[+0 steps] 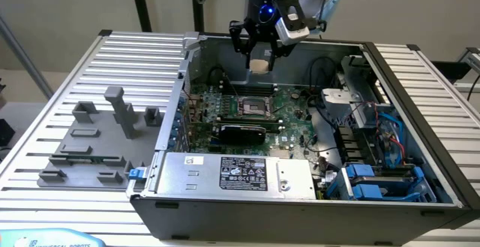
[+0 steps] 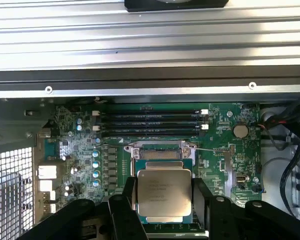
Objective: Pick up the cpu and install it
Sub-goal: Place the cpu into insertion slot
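Observation:
My gripper (image 1: 259, 55) hangs over the open computer case (image 1: 420, 117), shut on the cpu (image 1: 259, 65), a small pale square chip held by its edges. In the wrist view the cpu (image 2: 164, 195) shows its silvery top with printed text, clamped between the two black fingers (image 2: 129, 200). The gripper (image 2: 164, 202) holds it in the air above the motherboard (image 2: 75, 150). Just beyond the chip lies the metal-framed cpu socket (image 2: 162, 152). In the exterior view the socket (image 1: 251, 106) sits below the gripper, near the middle of the board.
Black memory slots (image 2: 150, 122) run beside the socket. A power supply (image 1: 236, 174) fills the case's near side, with cables and blue drive bays (image 1: 375, 179) at the exterior view's right. Grey fixture blocks (image 1: 120, 112) and a green memory stick (image 1: 94, 158) lie on the ribbed table.

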### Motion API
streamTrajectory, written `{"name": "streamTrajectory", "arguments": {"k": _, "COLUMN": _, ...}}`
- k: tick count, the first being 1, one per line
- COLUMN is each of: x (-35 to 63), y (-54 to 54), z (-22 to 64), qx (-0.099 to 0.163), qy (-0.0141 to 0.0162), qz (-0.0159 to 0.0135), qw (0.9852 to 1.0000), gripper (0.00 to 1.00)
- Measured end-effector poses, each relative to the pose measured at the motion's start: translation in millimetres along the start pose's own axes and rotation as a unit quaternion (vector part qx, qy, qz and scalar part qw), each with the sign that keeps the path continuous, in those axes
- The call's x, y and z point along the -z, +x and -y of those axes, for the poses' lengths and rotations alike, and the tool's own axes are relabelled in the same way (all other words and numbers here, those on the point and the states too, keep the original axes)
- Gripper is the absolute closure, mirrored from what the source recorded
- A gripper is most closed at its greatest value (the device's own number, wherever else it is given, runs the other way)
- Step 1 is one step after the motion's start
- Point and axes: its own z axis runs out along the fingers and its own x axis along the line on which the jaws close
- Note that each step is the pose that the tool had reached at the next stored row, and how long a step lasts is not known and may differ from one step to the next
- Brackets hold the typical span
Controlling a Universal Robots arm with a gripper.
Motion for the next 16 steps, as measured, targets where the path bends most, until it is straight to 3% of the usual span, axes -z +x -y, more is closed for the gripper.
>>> {"name": "streamTrajectory", "arguments": {"k": 4, "x": -0.9, "y": 0.0, "z": 0.1, "qx": -0.036, "qy": -0.0003, "qz": 0.0028, "qw": 0.9993, "gripper": 0.45}}
{"name": "streamTrajectory", "arguments": {"k": 8, "x": -1.8, "y": 0.0, "z": 0.1, "qx": -0.072, "qy": -0.0007, "qz": 0.0056, "qw": 0.9974, "gripper": 0.45}}
{"name": "streamTrajectory", "arguments": {"k": 12, "x": -2.9, "y": 0.0, "z": 0.2, "qx": -0.109, "qy": -0.001, "qz": 0.0084, "qw": 0.994, "gripper": 0.45}}
{"name": "streamTrajectory", "arguments": {"k": 16, "x": -3.9, "y": 0.0, "z": 0.3, "qx": -0.145, "qy": -0.0013, "qz": 0.0112, "qw": 0.9894, "gripper": 0.45}}
